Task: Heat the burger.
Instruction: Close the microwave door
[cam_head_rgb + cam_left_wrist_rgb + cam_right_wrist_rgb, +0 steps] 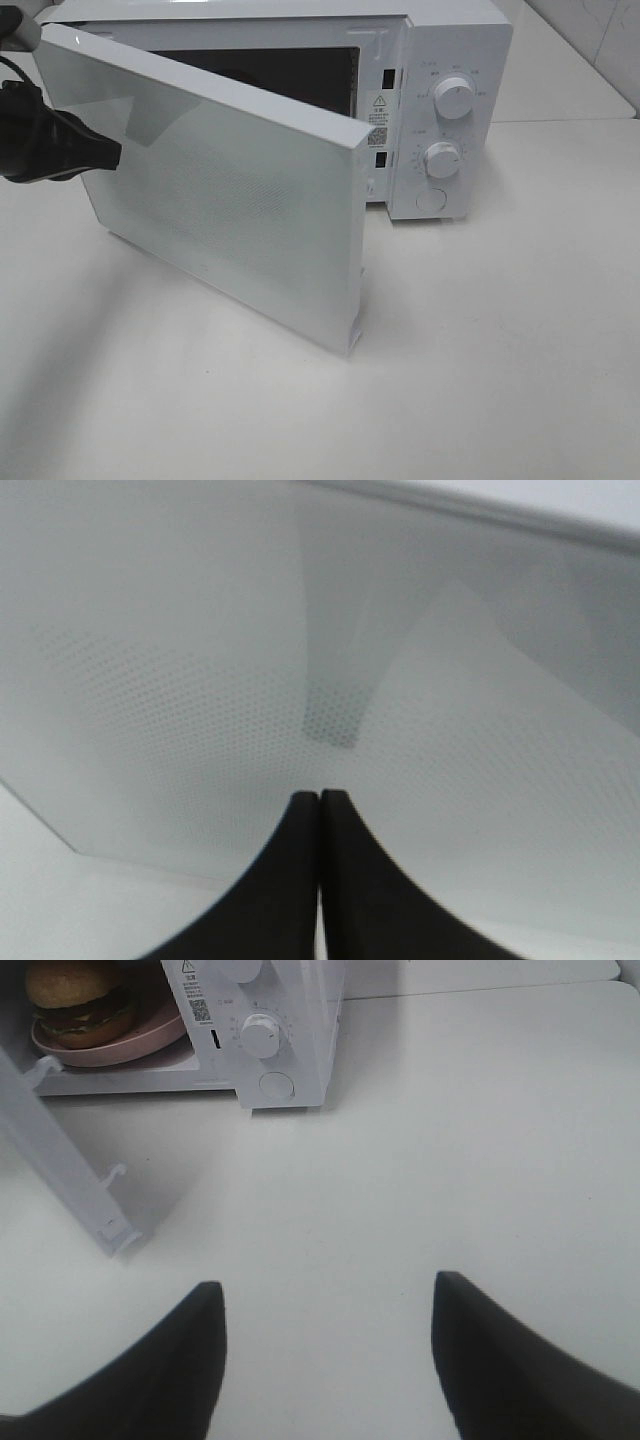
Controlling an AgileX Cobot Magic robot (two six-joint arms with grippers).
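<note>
While the burger (80, 1005) sits inside the microwave (485, 60), the left gripper (320, 796) is clenched at the half-open door (220, 190); the right gripper (325, 1282) hangs spread, empty.

burger (82, 998) sits on plate (155, 1038), inside microwave (480, 50) | microwave toward back of desk (500, 360) | door (230, 200) hangs open out front, left side

Left tool (320, 793) closed, right tool (328, 1282) wide apart.

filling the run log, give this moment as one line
burger: on pink plate inside microwave | door: part open | left gripper: shut, by door's outer face | right gripper: open, empty, over table
</note>
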